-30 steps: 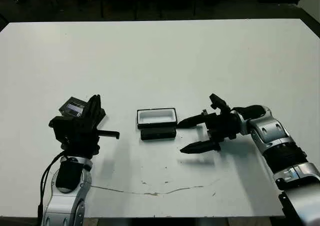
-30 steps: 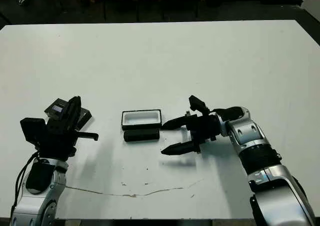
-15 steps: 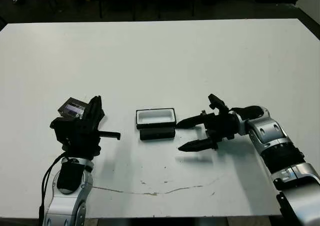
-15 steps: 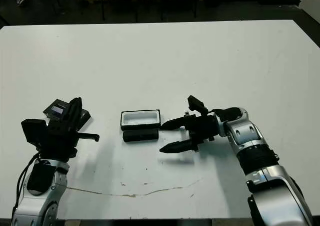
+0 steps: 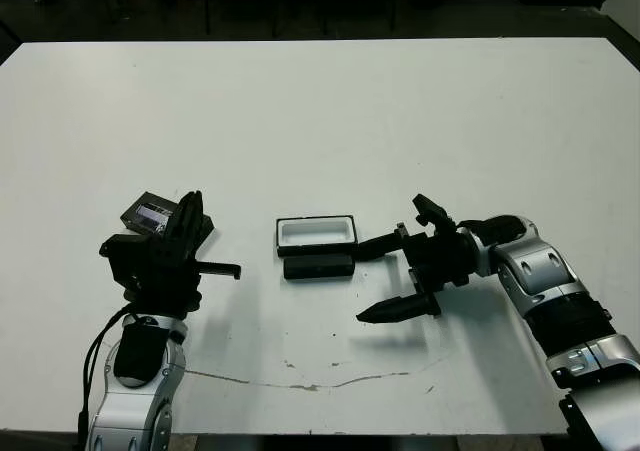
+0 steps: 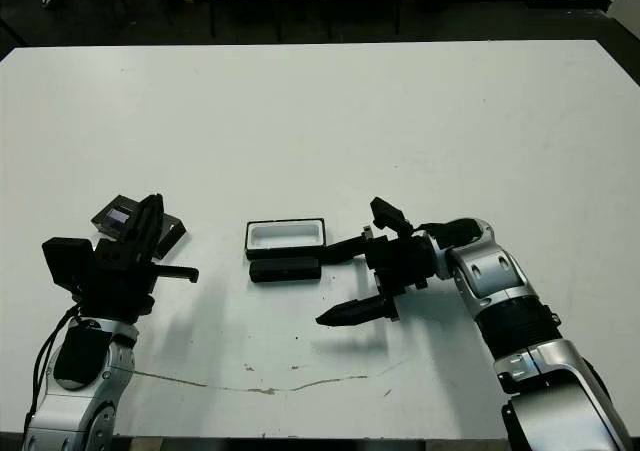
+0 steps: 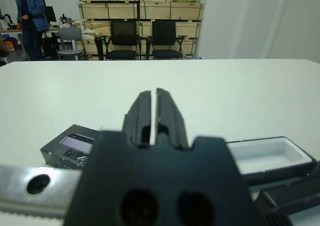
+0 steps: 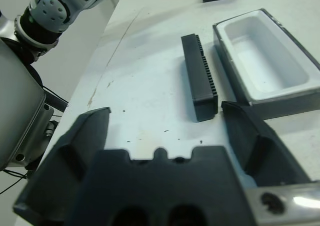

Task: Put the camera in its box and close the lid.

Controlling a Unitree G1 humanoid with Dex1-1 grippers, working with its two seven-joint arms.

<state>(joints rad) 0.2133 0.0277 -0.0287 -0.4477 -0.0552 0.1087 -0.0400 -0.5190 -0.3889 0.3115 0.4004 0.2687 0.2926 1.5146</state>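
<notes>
The box (image 5: pixel 316 232), a shallow black tray with a white lining, lies open at mid-table. The camera (image 5: pixel 317 266), a slim black bar, lies on the table just in front of the box and parallel to it. My right gripper (image 5: pixel 360 285) is open wide just right of the camera's end; one finger points at the box's right end, the other lies nearer the front edge. The right wrist view shows the camera (image 8: pixel 200 78) and the box (image 8: pixel 262 60) ahead of the open fingers. The lid (image 5: pixel 150 212) lies at the left, just beyond my shut left gripper (image 5: pixel 190 211).
A thin dark scratch (image 5: pixel 320 381) runs across the table near its front edge. Chairs (image 7: pixel 140 40) and shelves stand beyond the far edge, and a person (image 7: pixel 30 15) stands at the back of the room.
My right gripper has opened wider, its nearer finger swinging toward the front edge. The left arm, box, camera and lid have not moved.
</notes>
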